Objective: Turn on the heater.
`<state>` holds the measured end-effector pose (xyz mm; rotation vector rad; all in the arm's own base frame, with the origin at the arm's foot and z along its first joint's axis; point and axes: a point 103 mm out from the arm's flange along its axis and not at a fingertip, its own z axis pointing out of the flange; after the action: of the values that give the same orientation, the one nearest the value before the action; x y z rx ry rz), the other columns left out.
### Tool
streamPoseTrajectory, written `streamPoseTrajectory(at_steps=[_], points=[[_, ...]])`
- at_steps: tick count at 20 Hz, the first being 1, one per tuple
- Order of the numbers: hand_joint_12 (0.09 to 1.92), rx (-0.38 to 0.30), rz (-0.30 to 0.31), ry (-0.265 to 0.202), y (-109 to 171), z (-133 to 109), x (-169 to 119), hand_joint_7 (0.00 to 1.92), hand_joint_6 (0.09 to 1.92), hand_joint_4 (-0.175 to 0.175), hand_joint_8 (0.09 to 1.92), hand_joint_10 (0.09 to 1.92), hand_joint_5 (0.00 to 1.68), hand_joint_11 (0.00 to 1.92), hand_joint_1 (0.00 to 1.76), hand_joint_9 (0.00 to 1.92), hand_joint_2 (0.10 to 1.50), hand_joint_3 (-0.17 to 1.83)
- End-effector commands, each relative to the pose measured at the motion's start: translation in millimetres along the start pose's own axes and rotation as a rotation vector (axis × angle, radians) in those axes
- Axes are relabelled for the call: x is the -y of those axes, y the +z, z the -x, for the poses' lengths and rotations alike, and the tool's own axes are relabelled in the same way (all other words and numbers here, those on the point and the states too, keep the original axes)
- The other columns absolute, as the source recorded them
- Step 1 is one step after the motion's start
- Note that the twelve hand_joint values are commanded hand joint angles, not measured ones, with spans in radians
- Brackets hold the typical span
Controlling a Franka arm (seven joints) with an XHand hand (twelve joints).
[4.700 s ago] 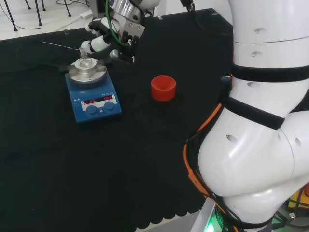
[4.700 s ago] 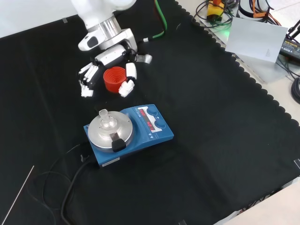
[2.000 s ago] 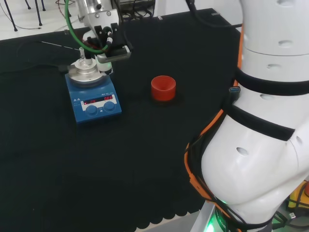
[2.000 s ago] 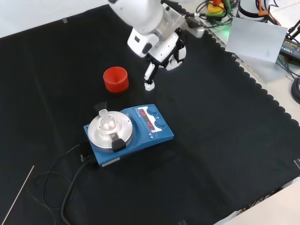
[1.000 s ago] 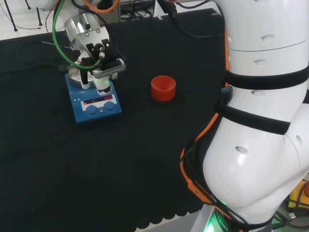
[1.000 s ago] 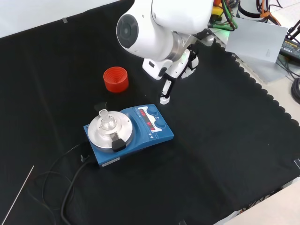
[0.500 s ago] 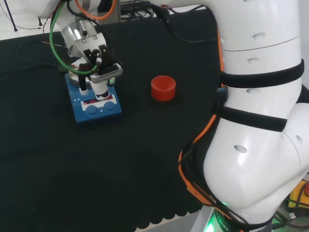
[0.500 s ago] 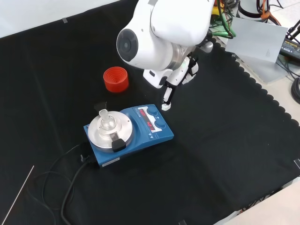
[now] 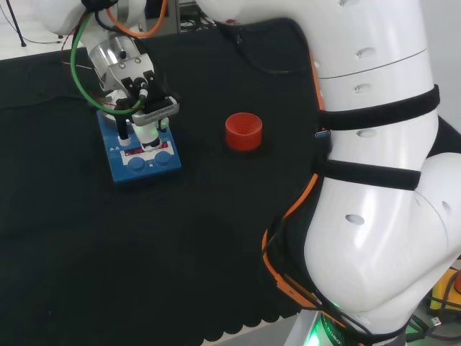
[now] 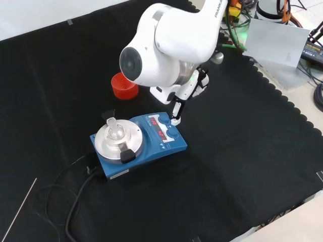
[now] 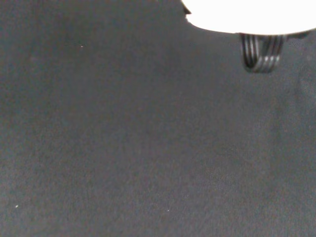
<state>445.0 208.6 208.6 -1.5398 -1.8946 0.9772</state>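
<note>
The heater point(image 10: 151, 146) is a blue box with a round metal plate, a lit red readout and two blue knobs point(image 10: 171, 132) on its front panel. A small clear flask point(image 10: 114, 131) stands on the plate. In the front view the hand point(image 10: 177, 107) comes down from behind the arm's big white link, one straight finger pointing at the panel's edge by the knobs, its tip just above or touching it. In the head view the hand point(image 9: 148, 119) hangs over the heater point(image 9: 140, 160) and hides the plate. The hand holds nothing.
A red ribbed ring point(image 9: 243, 131) point(image 10: 121, 86) stands right of the heater in the head view, and half shows behind the white link in the front view. A black cable point(image 10: 75, 194) runs off the heater's back. A thin rod point(image 10: 20, 209) lies near the cloth's corner.
The hand has swung from beside the red ring, round over the heater, and come down on the front panel. In the last half second its fingertip sank closer to the knobs.
</note>
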Motion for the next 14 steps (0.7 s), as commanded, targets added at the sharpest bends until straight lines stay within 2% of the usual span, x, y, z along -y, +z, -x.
streamPoseTrajectory(at_steps=[1,14], points=[[1.51,0.016,-0.027,0.009,2.6,8.0,-10.1,1.82,0.18,-0.037,1.85,1.70,0.33,1.81,1.62,1.92,0.48,1.35],[1.51,-0.015,-0.047,0.016,7.7,13.0,-19.9,1.82,0.17,-0.037,1.85,1.69,0.35,1.81,1.62,1.92,0.48,1.36]])
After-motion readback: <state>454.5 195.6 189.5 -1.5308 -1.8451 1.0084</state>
